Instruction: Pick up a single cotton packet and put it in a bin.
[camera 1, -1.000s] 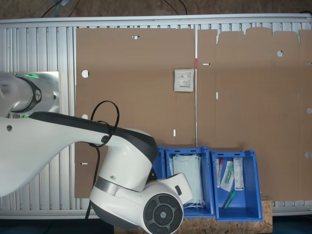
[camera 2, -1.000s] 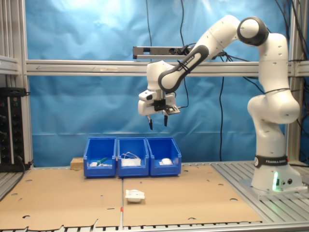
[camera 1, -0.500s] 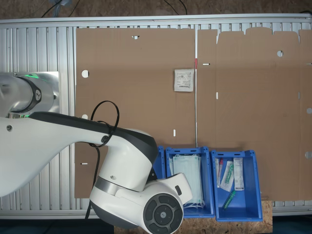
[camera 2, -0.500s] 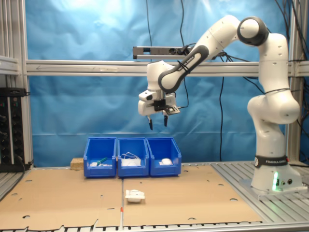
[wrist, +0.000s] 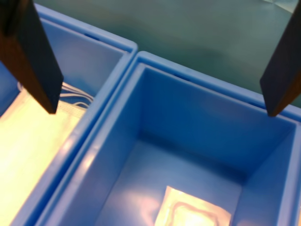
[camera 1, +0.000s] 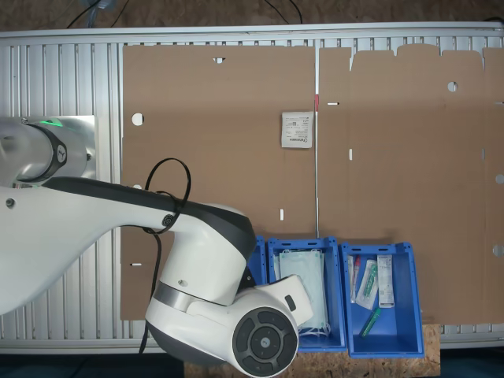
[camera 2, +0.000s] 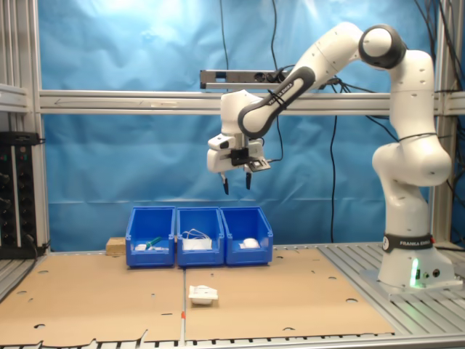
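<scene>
Bright even overhead light, soft shadows, exterior views sharp, wrist view blurred with glaring overexposed masks

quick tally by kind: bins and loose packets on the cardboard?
Blue bins: 3, at and
Loose packets on the cardboard: 1, the cotton packet
Total: 4

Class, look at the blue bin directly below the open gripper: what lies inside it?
In the wrist view, the bin holds one pale square packet on its floor, cut off by the picture's edge. The gripper is open and empty above it. The floor nearer the camera is out of frame.
</scene>
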{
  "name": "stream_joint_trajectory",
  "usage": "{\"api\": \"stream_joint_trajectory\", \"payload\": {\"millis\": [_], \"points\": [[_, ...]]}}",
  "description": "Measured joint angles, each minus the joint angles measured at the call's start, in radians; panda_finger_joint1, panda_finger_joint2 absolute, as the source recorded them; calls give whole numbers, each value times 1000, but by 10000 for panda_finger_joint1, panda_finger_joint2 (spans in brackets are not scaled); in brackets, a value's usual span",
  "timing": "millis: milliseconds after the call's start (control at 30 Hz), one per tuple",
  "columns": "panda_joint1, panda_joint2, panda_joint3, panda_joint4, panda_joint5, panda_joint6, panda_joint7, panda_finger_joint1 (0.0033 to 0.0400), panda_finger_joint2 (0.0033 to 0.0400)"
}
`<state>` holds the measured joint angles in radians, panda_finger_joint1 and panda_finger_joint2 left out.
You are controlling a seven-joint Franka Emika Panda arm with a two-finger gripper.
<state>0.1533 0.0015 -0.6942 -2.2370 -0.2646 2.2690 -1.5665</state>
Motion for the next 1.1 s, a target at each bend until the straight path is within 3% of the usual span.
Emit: {"api": "stream_joint_trajectory", "payload": {"millis": [267, 600, 1100], "points": [[28, -25, 29, 11, 0, -40, 10, 400, 400], [102, -50, 92, 25, 26, -78, 68, 400, 400], [202, -47, 156, 5, 73, -31, 135, 400, 400]]}}
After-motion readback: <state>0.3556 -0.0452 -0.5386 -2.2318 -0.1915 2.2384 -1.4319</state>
